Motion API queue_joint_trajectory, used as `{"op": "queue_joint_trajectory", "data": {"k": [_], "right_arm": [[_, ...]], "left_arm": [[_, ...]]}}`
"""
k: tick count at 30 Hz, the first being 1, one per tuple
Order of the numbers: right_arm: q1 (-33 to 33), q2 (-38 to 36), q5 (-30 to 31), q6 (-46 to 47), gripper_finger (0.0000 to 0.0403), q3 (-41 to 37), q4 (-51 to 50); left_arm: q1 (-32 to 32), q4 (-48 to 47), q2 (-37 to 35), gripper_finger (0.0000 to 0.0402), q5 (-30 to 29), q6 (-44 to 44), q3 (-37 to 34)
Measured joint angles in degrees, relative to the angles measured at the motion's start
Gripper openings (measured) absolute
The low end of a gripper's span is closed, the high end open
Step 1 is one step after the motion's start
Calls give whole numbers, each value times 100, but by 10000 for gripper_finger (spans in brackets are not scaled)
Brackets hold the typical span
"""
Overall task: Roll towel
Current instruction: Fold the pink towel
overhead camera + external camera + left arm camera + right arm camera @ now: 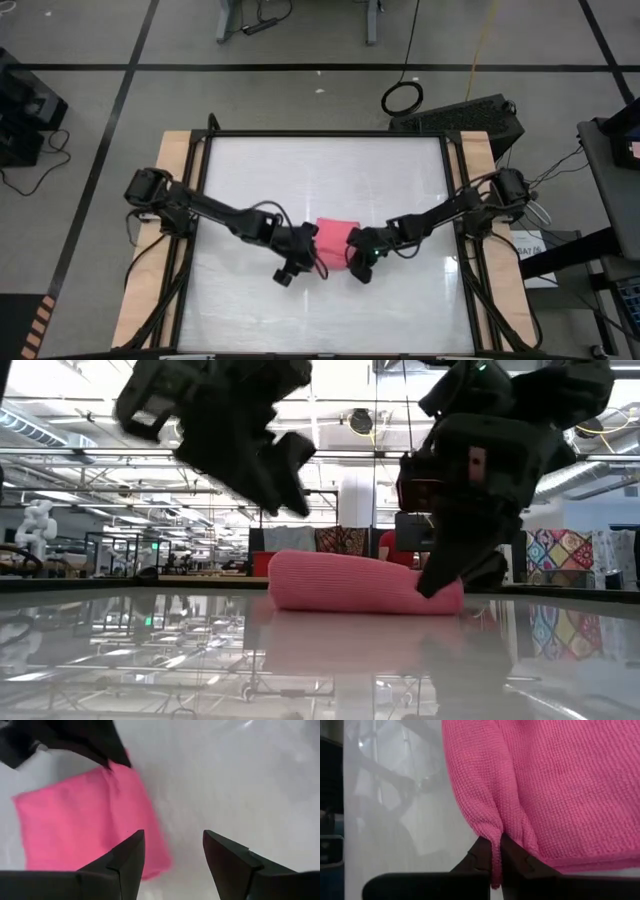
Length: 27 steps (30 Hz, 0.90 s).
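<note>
A white glossy table top (300, 170) sat in a black frame, with pale wooden boards (172, 160) along its left and right sides. On the grey floor beyond the far edge lay a coiled black cable (402, 98) and, just to its right, a dark slotted box (480, 112). Black tape lines (300, 67) crossed the floor. Seen level across the table, the room behind held patterned fabric panels (560, 565) at far right and a white humanoid figure (38, 520) at far left.

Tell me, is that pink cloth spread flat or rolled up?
Rolled or folded up: the towel lies as a thick, rounded bundle on the table, its edge pinched by the right gripper.
</note>
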Motion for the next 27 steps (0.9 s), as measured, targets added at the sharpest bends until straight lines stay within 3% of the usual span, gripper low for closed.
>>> {"op": "queue_joint_trajectory", "data": {"k": [14, 27], "right_arm": [[-190, -11, -372, 304, 3, 2, 502], [-166, -17, -433, 328, 4, 11, 554]], "left_arm": [[-176, 316, 540, 206, -1259, -2, -174], [51, 986, 737, 206, -1046, 27, -645]]}}
